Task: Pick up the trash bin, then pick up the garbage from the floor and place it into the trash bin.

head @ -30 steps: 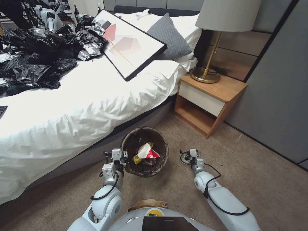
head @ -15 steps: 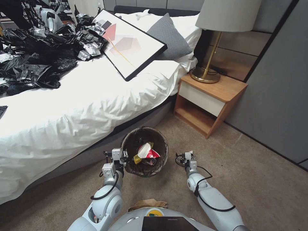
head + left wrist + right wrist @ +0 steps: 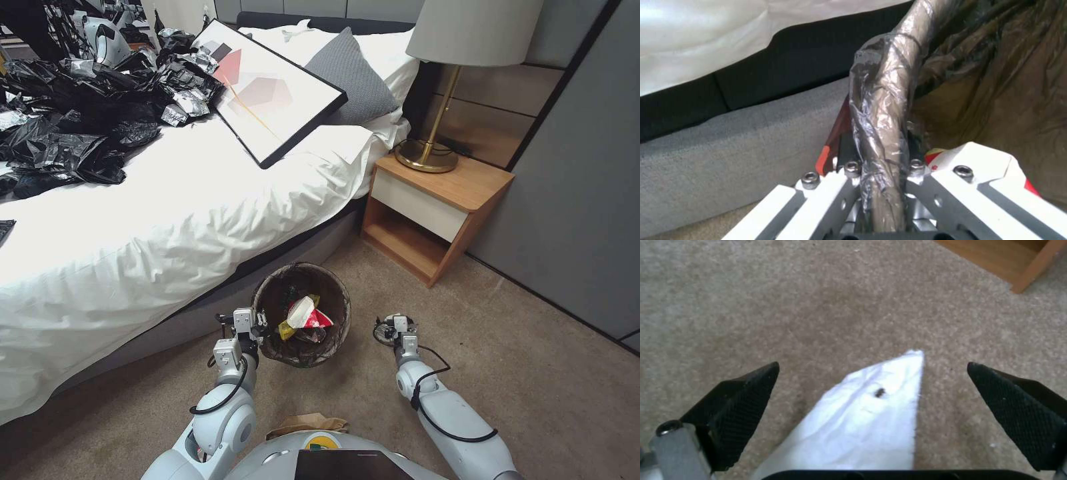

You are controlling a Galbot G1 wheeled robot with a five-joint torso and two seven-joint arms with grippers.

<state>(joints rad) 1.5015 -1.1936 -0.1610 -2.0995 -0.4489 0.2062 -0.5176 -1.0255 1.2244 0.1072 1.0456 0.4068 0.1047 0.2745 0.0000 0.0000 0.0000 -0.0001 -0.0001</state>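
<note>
Our right gripper (image 3: 871,396) has come down beside the trash bin (image 3: 301,325), spread over a white paper scrap (image 3: 871,420); left gripper (image 3: 882,170) clamps the rim; next we close.

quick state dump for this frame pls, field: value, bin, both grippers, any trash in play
bin: trash bin, brown liner over the rim, beside the bed
bin contents: wrappers, red, white and yellow
left gripper: shut on the bin's lined rim
right gripper: open above the carpet, right of the bin
trash in play: white paper scrap between the right gripper's spread pads, neither pad touching it
other litter: brown paper bag on the floor by the robot's base
nearby: nightstand
</note>
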